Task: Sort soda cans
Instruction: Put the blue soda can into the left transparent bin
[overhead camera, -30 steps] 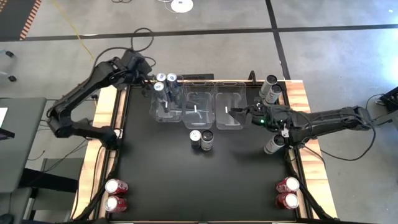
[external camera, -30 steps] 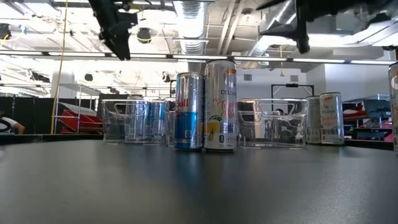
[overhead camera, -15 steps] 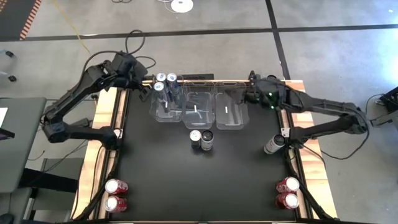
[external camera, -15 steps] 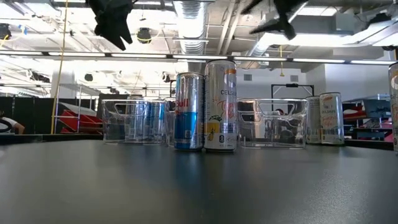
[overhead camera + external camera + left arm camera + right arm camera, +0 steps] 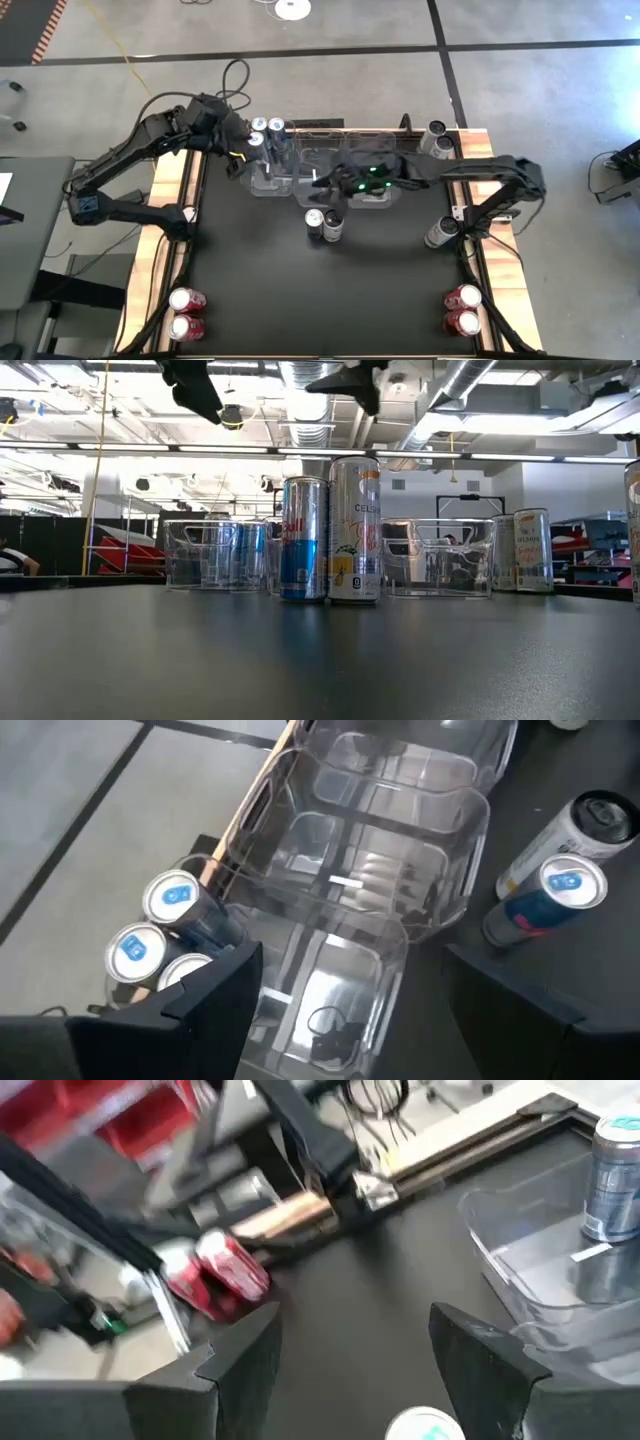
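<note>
Two soda cans stand upright at the table's middle, a blue-silver one [image 5: 304,538] and a pale one [image 5: 355,530]. My right gripper [image 5: 326,186] hangs open high above them, over the near edge of the clear bins, and holds nothing [image 5: 355,1320]. Three blue-silver cans [image 5: 150,930] stand in the left bin [image 5: 266,168]. My left gripper [image 5: 240,158] hovers open beside that bin's left side, with nothing between its fingers [image 5: 350,960].
The middle bin [image 5: 318,172] and the right bin [image 5: 372,180] hold no cans. Two cans [image 5: 437,140] stand at the far right corner and one [image 5: 441,232] at the right edge. Red can pairs stand at the near left [image 5: 186,312] and near right [image 5: 462,310].
My right gripper has drawn back from the right bin toward the far right corner. It has then swung quickly toward the table's left, across the bins, to a place above the two middle cans, rolling as it went. My left gripper has shifted slightly toward the near edge. No can has moved.
</note>
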